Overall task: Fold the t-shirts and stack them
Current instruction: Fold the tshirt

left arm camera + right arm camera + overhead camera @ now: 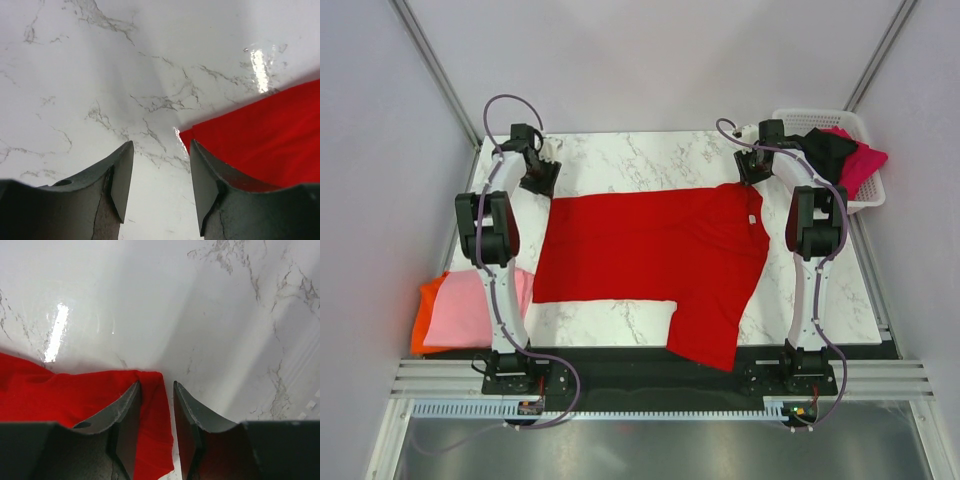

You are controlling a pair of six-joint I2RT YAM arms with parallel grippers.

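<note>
A white marble table (pixel 640 160) sits between pale walls, with the two arms bolted at its near edge. A red t-shirt (pixel 650 250) lies flat across the middle of it, one sleeve reaching toward the near edge on the right. The left gripper (pixel 538 180) hangs low at the shirt's far left corner. From its own camera, the left gripper (pixel 161 185) stands wide apart over bare marble, and the corner of the red cloth (pixel 260 135) lies just beside its right finger (pixel 202 185). The right gripper (pixel 752 170) sits at the shirt's far right corner. Up close, its fingers (pixel 127 425) are parted by a narrower gap, with the edge of the red cloth (pixel 75 390) running between them, not pinched. A white basket (pixel 800 115) at the far right corner holds a black shirt (pixel 825 150) and a magenta shirt (pixel 865 160). By the left arm's base, a folded pink shirt (pixel 470 305) rests on an orange one (pixel 425 310).
</note>
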